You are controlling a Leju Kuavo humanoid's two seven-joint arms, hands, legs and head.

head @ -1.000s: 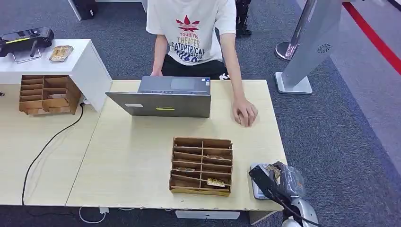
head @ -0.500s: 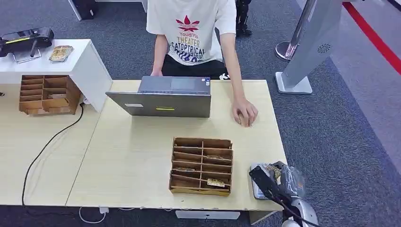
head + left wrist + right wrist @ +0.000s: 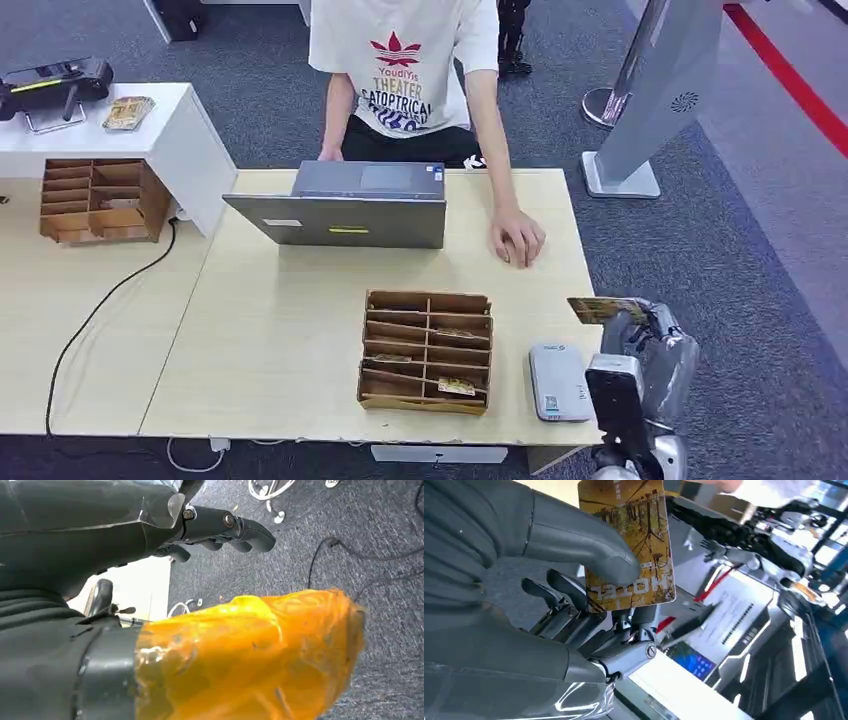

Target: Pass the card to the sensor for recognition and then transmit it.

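Note:
My right hand (image 3: 645, 350) is raised beside the table's right edge and pinches a yellow-brown picture card (image 3: 603, 309) by one end. In the right wrist view the thumb (image 3: 589, 547) presses the card (image 3: 631, 535) against the dark fingers (image 3: 569, 600). The flat grey sensor (image 3: 558, 381) lies uncovered on the table's front right corner, left of and below the hand. My left hand (image 3: 165, 535) hangs over the carpet, its fingers (image 3: 235, 527) stretched out with nothing in them.
A wooden card organizer (image 3: 427, 350) stands left of the sensor. Behind it is an open laptop (image 3: 345, 205); a person sits there with a hand (image 3: 517, 240) on the table. A second organizer (image 3: 95, 200), a white stand (image 3: 185, 140) and a cable (image 3: 105, 295) are at the left.
My right hand has lifted almost straight up off the sensor, carrying the card. The sensor is now uncovered. The person has stayed still.

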